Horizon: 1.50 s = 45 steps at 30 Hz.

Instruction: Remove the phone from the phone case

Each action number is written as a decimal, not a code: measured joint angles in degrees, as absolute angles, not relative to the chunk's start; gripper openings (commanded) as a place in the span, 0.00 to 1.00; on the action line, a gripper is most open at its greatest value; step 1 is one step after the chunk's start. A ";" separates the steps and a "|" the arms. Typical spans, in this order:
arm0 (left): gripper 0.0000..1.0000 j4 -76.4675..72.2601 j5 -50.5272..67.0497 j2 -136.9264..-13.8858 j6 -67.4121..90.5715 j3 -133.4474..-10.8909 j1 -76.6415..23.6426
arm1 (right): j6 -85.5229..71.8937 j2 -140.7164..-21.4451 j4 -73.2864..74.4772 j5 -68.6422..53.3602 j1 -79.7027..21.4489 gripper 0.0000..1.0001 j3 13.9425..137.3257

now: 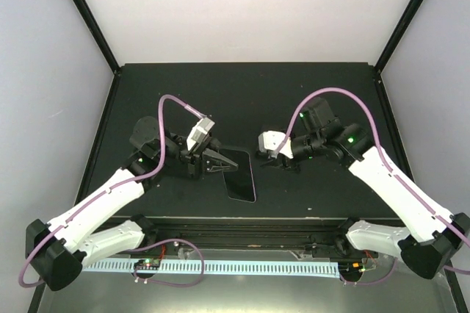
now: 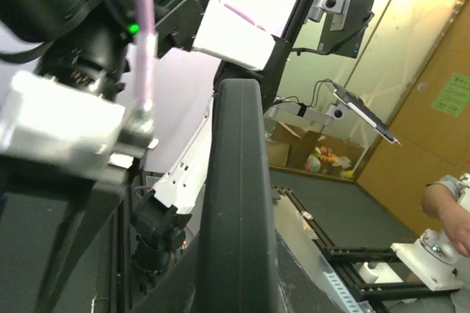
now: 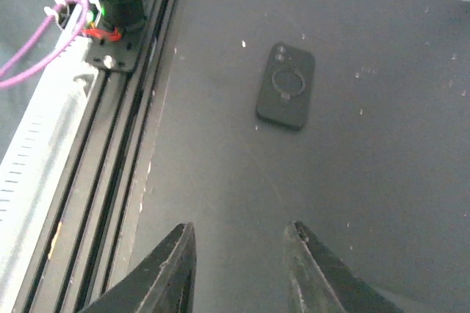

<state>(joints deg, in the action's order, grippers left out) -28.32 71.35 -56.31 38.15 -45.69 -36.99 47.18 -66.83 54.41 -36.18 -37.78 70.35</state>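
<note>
**Left side.** The left gripper (image 1: 219, 160) has its fingers closed to a point, and the left wrist view shows something pinched between them. Between its tips, on the side toward the right arm, a glossy black rectangular slab (image 1: 239, 177) is held up above the matte black table top (image 1: 316, 100). I judge it to be the phone. It is out of its case. Its long axis runs far-to-near, crosswise to the line between the two grippers.

**Right side.** The right gripper (image 3: 239, 228) has its fingers parted with bare table between them, holding nothing. Ahead of it and well apart, slightly right of its centre line, lies a matte black soft phone case (image 3: 286, 87). It is back up, with ring and camera cut-out showing, and its long axis points away from the fingers.

**Finding.** The slab is held up while the case lies on the table, so slab and case are two items. The left gripper is holding the slab. The right gripper would need to reach forward before any pinch.
</note>
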 measured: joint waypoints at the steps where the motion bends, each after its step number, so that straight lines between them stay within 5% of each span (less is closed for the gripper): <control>1: 0.02 -27.53 71.22 -56.18 37.56 -45.71 -36.97 | 46.02 -66.13 53.91 -37.01 -37.78 0.41 70.30; 5: 0.02 -23.20 69.28 -55.75 34.68 -45.71 -36.71 | 42.00 -60.80 52.64 -40.73 -37.78 0.56 70.26; 10: 0.02 -15.53 61.19 -54.39 30.13 -45.76 -35.86 | 37.65 -56.23 52.95 -45.01 -37.78 0.62 70.26; 16: 0.02 -10.02 49.23 -51.68 26.33 -45.71 -32.45 | 29.32 -58.00 51.00 -45.25 -37.78 0.55 70.04; 26: 0.01 -12.56 53.21 -51.79 27.00 -45.71 -32.21 | 26.94 -62.57 49.67 -43.46 -37.78 0.38 69.49; 45: 0.02 -15.75 55.51 -53.17 28.95 -44.91 -31.48 | 23.55 -64.77 49.30 -40.73 -37.78 0.36 69.08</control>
<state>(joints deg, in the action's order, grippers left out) -15.75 55.51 -53.17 28.95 -44.91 -31.48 23.55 -64.77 49.30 -40.73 -37.78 69.08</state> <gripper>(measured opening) 0.114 0.358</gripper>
